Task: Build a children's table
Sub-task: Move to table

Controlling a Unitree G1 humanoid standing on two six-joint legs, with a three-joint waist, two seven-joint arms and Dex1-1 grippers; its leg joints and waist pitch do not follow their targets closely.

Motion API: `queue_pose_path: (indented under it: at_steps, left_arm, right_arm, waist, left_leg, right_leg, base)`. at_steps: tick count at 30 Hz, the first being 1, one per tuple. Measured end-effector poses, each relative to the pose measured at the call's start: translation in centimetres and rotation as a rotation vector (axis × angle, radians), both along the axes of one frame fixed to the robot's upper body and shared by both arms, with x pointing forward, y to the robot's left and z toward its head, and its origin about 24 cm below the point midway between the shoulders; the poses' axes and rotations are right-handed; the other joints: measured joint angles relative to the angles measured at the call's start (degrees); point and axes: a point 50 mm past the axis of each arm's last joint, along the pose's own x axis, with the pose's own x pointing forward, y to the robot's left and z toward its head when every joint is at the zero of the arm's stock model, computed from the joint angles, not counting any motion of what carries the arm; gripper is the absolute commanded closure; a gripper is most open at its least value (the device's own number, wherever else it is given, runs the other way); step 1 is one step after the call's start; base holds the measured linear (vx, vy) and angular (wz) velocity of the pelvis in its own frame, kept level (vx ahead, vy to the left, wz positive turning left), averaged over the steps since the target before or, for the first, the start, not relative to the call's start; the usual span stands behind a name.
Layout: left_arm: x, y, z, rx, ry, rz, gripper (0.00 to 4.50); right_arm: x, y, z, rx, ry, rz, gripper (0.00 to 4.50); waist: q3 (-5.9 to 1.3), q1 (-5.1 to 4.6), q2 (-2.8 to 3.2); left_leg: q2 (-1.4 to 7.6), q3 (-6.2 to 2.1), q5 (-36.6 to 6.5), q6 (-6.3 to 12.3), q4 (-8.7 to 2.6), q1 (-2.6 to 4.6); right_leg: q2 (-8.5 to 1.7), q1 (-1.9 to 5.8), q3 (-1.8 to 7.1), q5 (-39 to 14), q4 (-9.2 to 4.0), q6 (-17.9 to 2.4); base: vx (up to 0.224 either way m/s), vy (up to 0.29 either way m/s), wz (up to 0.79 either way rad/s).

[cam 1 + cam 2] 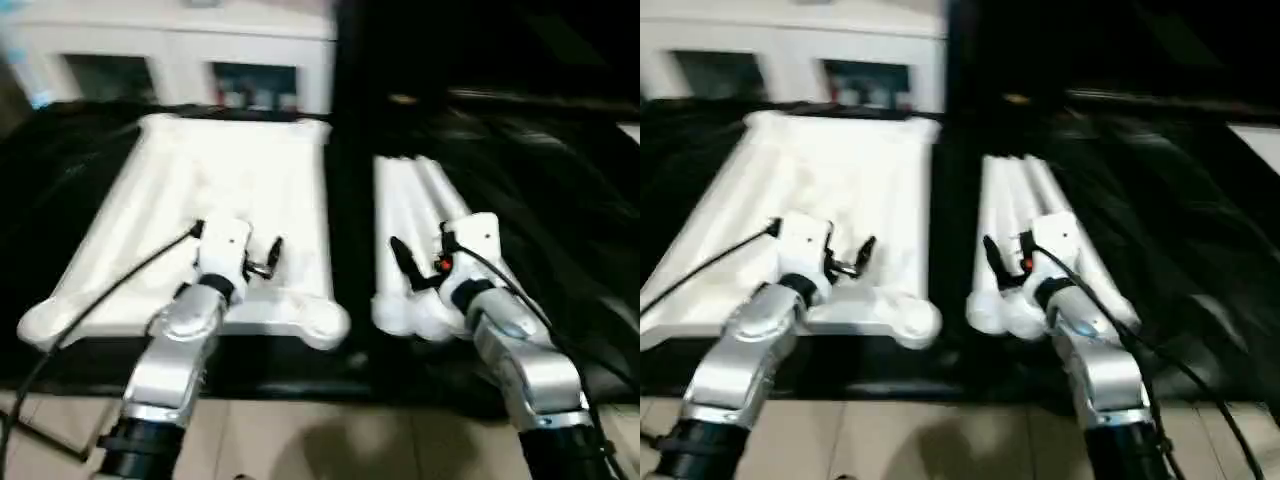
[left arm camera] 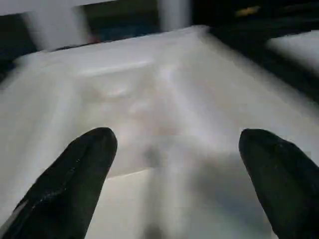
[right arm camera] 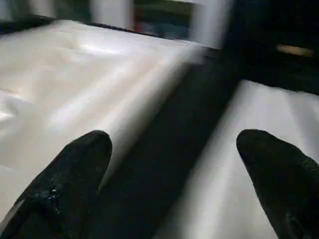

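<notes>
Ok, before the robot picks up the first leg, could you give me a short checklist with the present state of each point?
1. Left gripper open and empty: ok, it is over the near part of the top.
2. Right gripper open and empty: ok, it is over the near ends of the legs.
3. Legs lie side by side on the black cloth, to the right of the top: ok.
4. Near-right socket free: ok.
5. Number of legs is four: cannot tell, they overlap.
6. Top lies with sockets facing up: cannot tell.
</notes>
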Motion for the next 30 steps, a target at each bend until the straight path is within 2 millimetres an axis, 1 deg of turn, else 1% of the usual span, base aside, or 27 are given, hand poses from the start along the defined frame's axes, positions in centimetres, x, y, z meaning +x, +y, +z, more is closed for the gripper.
queue_pose_path:
  at_steps: [1, 2, 3, 4, 5, 6, 7, 8, 9, 10, 11, 12, 13, 14, 15, 17, 19, 21, 23, 24, 25, 27, 30]
  left_arm:
    - [0.0, 0.8, 0.0, 0.011, 0.005, 0.025, 0.01]
    - [0.0, 1.2, 0.0, 0.011, 0.004, 0.037, 0.01]
    - [0.0, 1.2, 0.1, 0.01, 0.001, 0.038, 0.01]
    - [0.0, 1.1, 0.1, 0.01, -0.001, 0.035, 0.01]
    - [0.0, 1.1, 0.2, 0.01, -0.005, 0.033, 0.01]
    - [0.0, 0.9, 0.2, 0.003, -0.006, 0.029, 0.01]
    - [-0.1, 0.4, 0.0, -0.005, 0.001, 0.016, 0.01]
    - [-0.1, -0.1, -0.2, -0.013, 0.006, -0.003, 0.01]
    - [-0.1, -0.5, -0.2, -0.016, 0.007, -0.016, 0.01]
    - [-0.2, -0.5, -0.1, -0.014, 0.005, -0.016, 0.01]
    - [-0.1, -0.3, 0.0, -0.009, 0.001, -0.013, 0.01]
    - [-0.2, 0.2, 0.0, 0.0, 0.0, 0.0, 0.01]
    - [-0.2, 0.6, 0.0, 0.002, 0.0, 0.012, 0.01]
    - [-0.3, 0.9, 0.0, 0.0, -0.001, 0.021, 0.01]
    - [-0.4, 1.1, -0.1, -0.003, 0.002, 0.024, 0.01]
    - [-0.8, 1.3, -0.3, -0.013, 0.02, -0.007, 0.01]
    - [-1.0, 1.7, -0.4, -0.016, 0.031, -0.058, 0.01]
    - [-1.1, 2.0, 0.2, -0.016, -0.001, -0.13, 0.01]
    - [-0.8, 2.2, 1.1, 0.032, -0.028, -0.234, 0.01]
    - [-0.6, 2.2, 1.8, 0.047, -0.044, -0.293, 0.01]
    - [-0.4, 2.1, 2.2, 0.05, -0.052, -0.331, 0.01]
    - [-0.2, 1.5, 2.7, 0.071, -0.044, -0.457, 0.01]
    - [-0.5, 0.7, 2.6, 0.088, 0.005, -0.636, 0.01]
  right_arm:
    - [-0.1, 0.8, 0.2, 0.014, -0.005, 0.029, 0.04]
    - [-0.1, 0.9, 0.1, 0.02, -0.001, 0.039, 0.04]
    - [-0.1, 0.7, 0.1, 0.017, 0.002, 0.035, 0.04]
    - [-0.1, 0.6, 0.1, 0.016, 0.003, 0.03, 0.04]
    - [-0.1, 0.5, 0.1, 0.015, 0.003, 0.026, 0.04]
    - [-0.1, 0.1, 0.0, 0.008, 0.007, 0.019, 0.04]
    - [-0.1, -0.4, -0.2, 0.002, 0.015, 0.009, 0.04]
    - [-0.1, -0.6, -0.3, -0.004, 0.019, 0.006, 0.04]
    - [-0.1, -0.9, -0.2, -0.01, 0.017, 0.004, 0.04]
    - [-0.1, -1.0, -0.2, -0.009, 0.016, 0.0, 0.04]
    - [-0.1, -1.0, -0.2, -0.007, 0.014, 0.001, 0.04]
    - [-0.1, -0.9, -0.1, -0.005, 0.013, 0.006, 0.04]
    - [-0.1, -0.4, -0.2, 0.001, 0.016, 0.022, 0.04]
    - [-0.2, 0.0, -0.3, 0.002, 0.018, 0.039, 0.04]
    - [-0.2, 0.3, -0.3, 0.003, 0.019, 0.054, 0.04]
    - [-0.2, 0.5, -0.1, 0.004, 0.014, 0.093, 0.04]
    - [-0.1, 0.6, 0.2, 0.001, 0.005, 0.141, 0.04]
    - [0.0, 0.8, 0.7, -0.002, -0.007, 0.218, 0.04]
    - [0.1, 0.5, 1.2, -0.031, -0.014, 0.313, 0.04]
    - [0.1, 0.0, 1.5, -0.044, -0.016, 0.36, 0.04]
    - [0.1, -0.3, 1.7, -0.055, -0.017, 0.39, 0.04]
    - [0.0, -0.9, 2.1, -0.085, -0.009, 0.464, 0.04]
    - [-0.3, -1.8, 2.1, -0.101, 0.029, 0.541, 0.04]
  waist:
    - [-0.14, 0.04, -0.29]
    - [-0.15, 0.16, -0.3]
    - [-0.19, 0.23, -0.44]
    - [-0.2, 0.25, -0.88]
    - [-0.15, 0.17, -1.71]
    - [-0.02, 0.16, -3.04]
    - [0.12, 0.61, -3.07]
    - [0.15, 1.0, -2.94]
    - [0.09, 1.15, -2.78]
    - [0.09, 1.25, -2.64]
    - [0.08, 1.23, -2.63]
    - [0.09, 1.01, -2.68]
    - [0.08, 0.7, -2.75]
    - [0.09, 0.64, -2.77]
    - [0.07, 0.66, -2.85]
    - [0.22, 0.83, -3.19]
    - [0.36, 0.96, -3.44]
    - [0.5, 0.91, -3.32]
    - [0.65, 1.05, -3.08]
    - [0.75, 1.22, -2.8]
    - [0.76, 1.31, -2.67]
    - [0.93, 1.45, -2.1]
    - [1.01, 1.63, -1.5]
  left_leg:
    - [-0.48, 0.06, -0.32, 0.33, 0.15, 0.15]
    - [-0.82, 0.07, -0.55, 0.59, 0.31, 0.39]
    - [-1.3, 0.19, -0.71, 0.82, 0.31, 0.66]
    - [-1.65, 0.67, -0.78, 0.9, 0.19, 0.86]
    - [-2.28, 1.03, -0.93, 0.72, 0.2, 1.04]
    - [-2.94, 1.72, -1.2, 0.44, 0.37, 1.27]
    - [-2.7, 1.86, -1.52, 1.06, 0.14, 1.48]
    - [-2.25, 1.71, -1.85, 1.7, 0.23, 1.65]
    - [-1.59, 1.45, -1.75, 1.49, 0.35, 1.65]
    - [-1.12, 1.44, -1.45, 0.58, 0.27, 1.64]
    - [-0.9, 1.54, -1.12, -0.83, 0.0, 1.67]
    - [-0.76, 1.78, -1.03, -1.65, -0.08, 1.66]
    - [-0.75, 1.87, -1.03, -1.65, -0.07, 1.7]
    - [-0.76, 1.92, -1.02, -1.65, -0.02, 1.62]
    - [-0.76, 1.95, -1.02, -1.64, 0.04, 1.59]
    - [-0.76, 2.09, -1.03, -1.59, 0.1, 1.57]
    - [-0.6, 2.21, -1.11, -1.43, 0.1, 1.63]
    - [-0.43, 2.39, -0.99, -1.6, 0.08, 1.65]
    - [-0.31, 2.55, -0.94, -1.88, 0.03, 1.7]
    - [-0.15, 2.82, -0.8, -1.96, -0.01, 1.74]
    - [0.04, 3.16, -0.77, -2.01, -0.05, 1.77]
    - [0.17, 3.51, -0.71, -2.06, -0.15, 1.75]
    - [0.31, 3.71, -0.46, -2.07, -0.28, 1.67]
  right_leg:
    - [0.11, -1.34, 1.64, -0.32, 2.54, -0.44]
    - [0.17, -2.72, 2.64, -0.37, 5.03, -0.13]
    - [0.0, -4.81, 3.72, -0.02, 6.08, 0.54]
    - [-0.06, -6.28, 4.58, 0.53, 5.58, 1.41]
    - [-0.55, -7.24, 5.25, 1.16, 3.56, 1.67]
    - [-1.08, -7.18, 6.33, 4.36, 2.32, 2.26]
    - [-0.86, -6.67, 6.41, 3.92, 1.96, 1.93]
    - [-0.59, -6.12, 6.19, 3.99, 1.38, 1.65]
    - [-0.03, -5.64, 5.93, 4.02, 1.01, 1.37]
    - [0.24, -5.37, 5.73, 4.23, 0.76, 0.97]
    - [0.37, -5.35, 5.61, 4.26, 0.76, 0.9]
    - [0.34, -5.41, 5.59, 4.3, 0.67, 0.83]
    - [0.29, -5.44, 5.6, 4.36, 0.56, 0.74]
    - [0.24, -5.44, 5.61, 4.4, 0.5, 0.69]
    - [0.2, -5.44, 5.62, 4.41, 0.47, 0.68]
    - [0.1, -5.45, 5.62, 4.44, 0.5, 0.67]
    - [0.1, -5.45, 5.55, 4.59, 0.47, 0.43]
    - [0.1, -5.44, 5.51, 4.71, 0.47, 0.28]
    - [0.1, -5.4, 5.51, 4.84, 0.48, 0.28]
    - [0.1, -5.37, 5.52, 4.87, 0.51, 0.27]
    - [0.09, -5.37, 5.54, 4.89, 0.52, 0.27]
    - [0.08, -5.35, 5.64, 4.94, 0.54, 0.26]
    - [0.09, -5.35, 5.66, 4.94, 0.57, 0.26]
  base:
    - [0.163, 0.012, 0.06]
    - [0.101, 0.019, 0.12]
    - [0.101, 0.019, 0.12]
    - [0.061, -0.014, 0.06]
    - [0.048, -0.073, 0.03]
    - [0.048, -0.073, 0.03]
    - [0.04, -0.089, 0.03]
    - [0.037, -0.067, -0.03]
    - [0.037, -0.067, -0.03]
    - [0.0, 0.0, 0.0]
    - [0.0, 0.0, 0.0]
    - [0.0, 0.0, 0.0]
    - [0.0, 0.0, 0.0]
    - [0.0, 0.0, 0.0]
    - [0.0, 0.0, 0.0]
    - [0.0, 0.0, 0.0]
    - [0.0, 0.0, 0.0]
    - [0.0, 0.0, 0.0]
    - [0.0, 0.0, 0.0]
    - [0.0, 0.0, 0.0]
    - [0.0, 0.0, 0.0]
    - [0.0, 0.0, 0.0]
    - [0.0, 0.0, 0.0]
